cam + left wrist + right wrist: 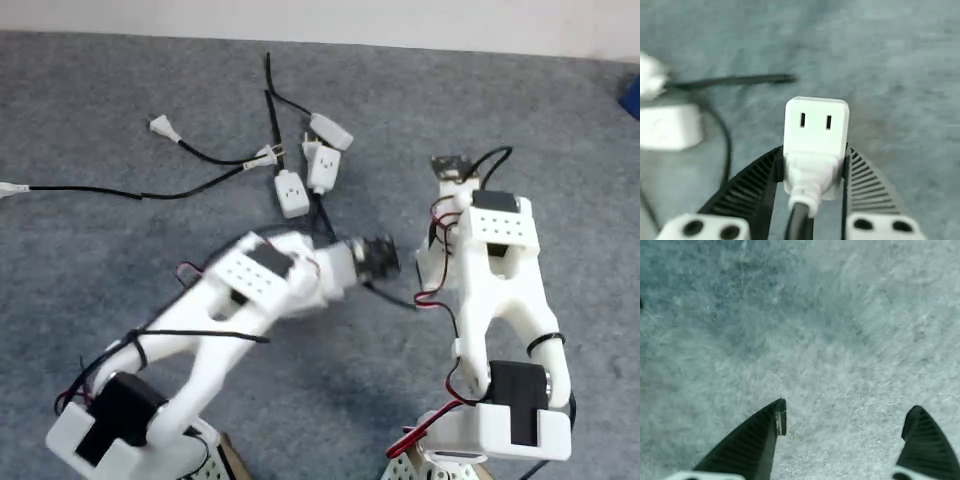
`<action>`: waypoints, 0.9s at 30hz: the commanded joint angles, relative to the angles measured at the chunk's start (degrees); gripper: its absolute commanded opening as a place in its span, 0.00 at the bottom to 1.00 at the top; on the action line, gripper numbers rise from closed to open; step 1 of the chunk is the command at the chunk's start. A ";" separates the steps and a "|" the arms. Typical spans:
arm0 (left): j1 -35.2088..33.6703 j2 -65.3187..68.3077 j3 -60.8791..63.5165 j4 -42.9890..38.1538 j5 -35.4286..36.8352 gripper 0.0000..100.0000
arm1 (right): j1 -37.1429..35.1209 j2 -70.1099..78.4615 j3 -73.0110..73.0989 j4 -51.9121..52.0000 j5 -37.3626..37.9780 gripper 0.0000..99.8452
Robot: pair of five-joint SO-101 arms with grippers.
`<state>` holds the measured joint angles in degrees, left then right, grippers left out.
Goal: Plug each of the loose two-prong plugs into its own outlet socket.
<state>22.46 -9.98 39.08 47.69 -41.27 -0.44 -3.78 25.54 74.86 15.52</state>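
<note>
Left tool is clenched on a white two-slot outlet socket. The slots are faced toward the wrist camera, and the socket's black cord is run back between the fingers. In the high view this tool is seen mid-worktop, just beside the right arm.

Right tool is released, fingers spread wide over bare grey worktop, with nothing gripped.

Three white connector blocks are bunched just beyond the left tool, cords tangled around them. At least two of them are sockets.

A two-prong plug is laid beside that bunch. A second plug lies farther left and a third plug at the left edge, all on black cords.
</note>
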 commanded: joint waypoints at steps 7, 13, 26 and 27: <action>-20.62 0.31 -19.74 12.13 0.35 0.03 | -1.27 -2.68 0.92 -1.98 0.00 0.35; -37.85 0.84 -25.45 12.31 -4.84 0.03 | -2.42 -2.68 3.03 -2.07 1.49 0.35; -67.03 22.90 -48.92 8.70 -7.91 0.03 | -6.64 -2.68 4.00 -2.07 1.49 0.35; -68.09 24.92 -51.03 8.70 -7.91 0.03 | -6.64 -2.68 4.00 -2.07 1.41 0.35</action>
<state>-42.33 12.00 -4.44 57.54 -48.92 -6.24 -3.78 29.76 73.54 16.22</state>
